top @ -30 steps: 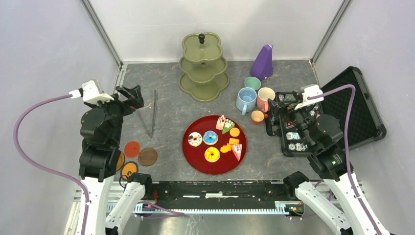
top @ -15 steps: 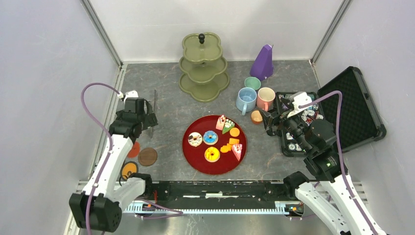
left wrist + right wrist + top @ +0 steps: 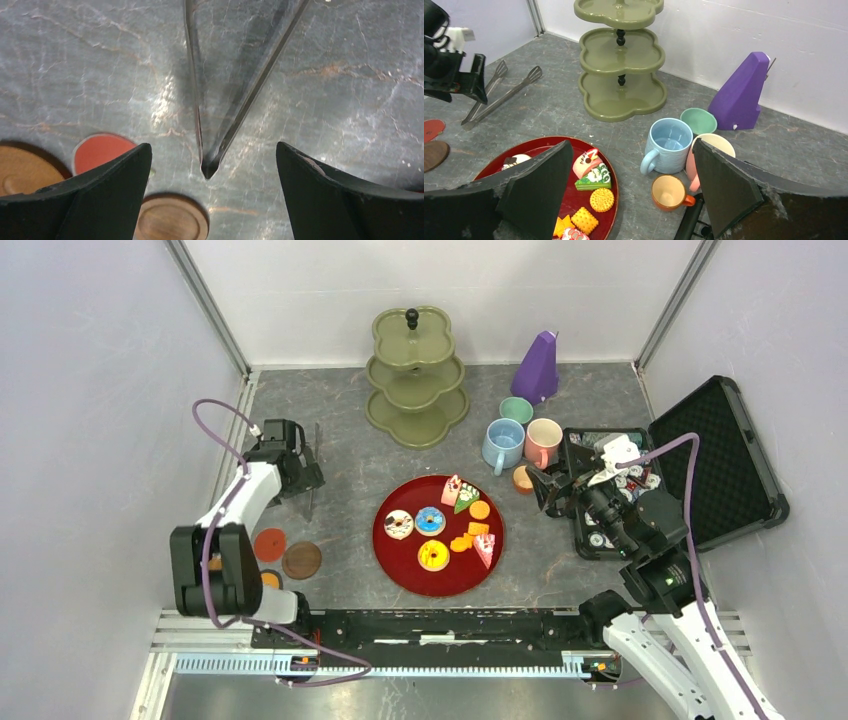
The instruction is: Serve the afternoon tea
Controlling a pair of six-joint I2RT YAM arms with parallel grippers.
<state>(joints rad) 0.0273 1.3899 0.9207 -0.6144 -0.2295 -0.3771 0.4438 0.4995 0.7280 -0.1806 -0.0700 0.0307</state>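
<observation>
Top view: donuts [image 3: 431, 520], cake slices [image 3: 459, 492] and biscuits [image 3: 480, 510] lie on the red tray [image 3: 402, 562]. The blue mug [image 3: 502, 445], pink mug [image 3: 543, 442], green mug [image 3: 516, 410] and orange cup [image 3: 524, 479] stand behind and to the right of the tray.

Left wrist view: left gripper [image 3: 212, 147], jaws apart, straddles the joined end of the tongs [image 3: 194, 90].

Right wrist view: right gripper [image 3: 633, 144], jaws apart, frames the mugs and the tray's far edge.

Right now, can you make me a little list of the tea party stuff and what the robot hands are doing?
treats: donuts, cake slices, biscuits, all on the red plate
cups: blue mug, pink mug, green mug, orange cup
stand: three green tiers, nothing on them
left gripper: open, over the tongs' joined end
right gripper: open, high above the table
</observation>
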